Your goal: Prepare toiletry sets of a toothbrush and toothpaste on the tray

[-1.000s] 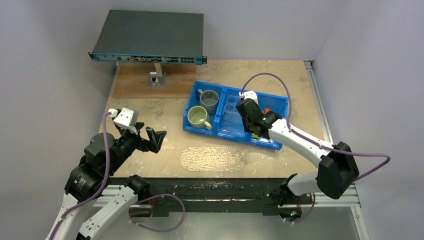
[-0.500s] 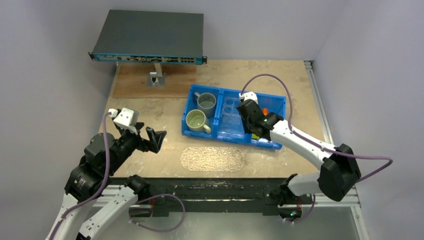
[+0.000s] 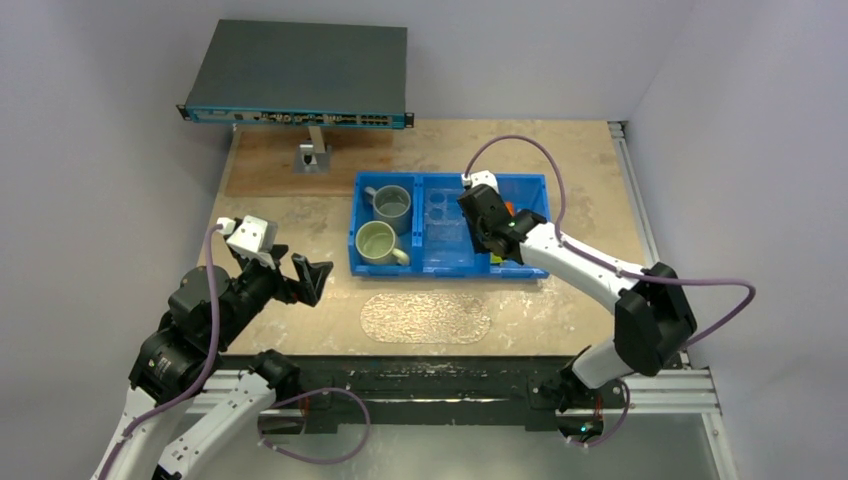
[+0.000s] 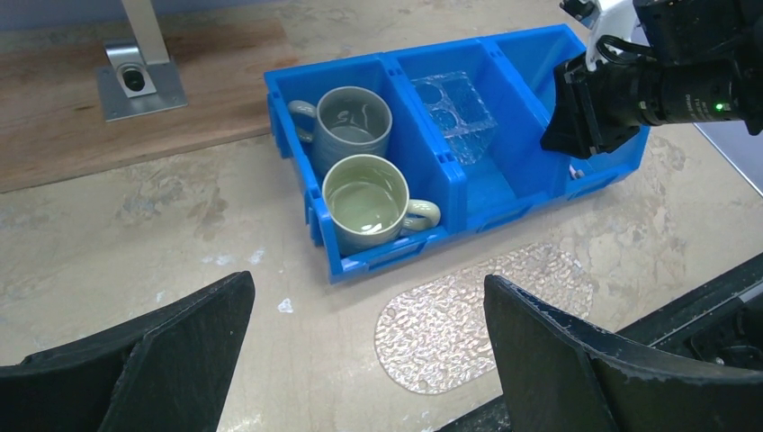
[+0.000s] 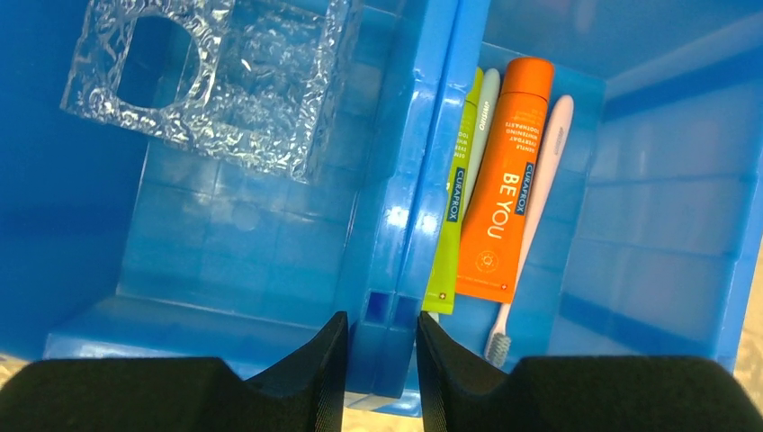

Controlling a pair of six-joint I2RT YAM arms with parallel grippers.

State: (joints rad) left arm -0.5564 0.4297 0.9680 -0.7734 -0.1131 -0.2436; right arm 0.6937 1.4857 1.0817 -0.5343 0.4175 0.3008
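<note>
The right claw (image 5: 373, 346), pinching the divider wall of the blue bin (image 3: 450, 268), has dragged it leftward; the left claw (image 4: 369, 360) hangs spread. Toothbrushes (image 5: 544, 171) and tubes (image 5: 498, 198) lie in the bin's right compartment, none on the tray (image 3: 425, 316). More dragging could let the wall slip free and jolt them.

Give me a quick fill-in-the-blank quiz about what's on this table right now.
The blue bin holds ___ mugs.
The orange tube lies in the bin's ___ compartment.
The left gripper is ___.
Missing words: two; right; open.
</note>
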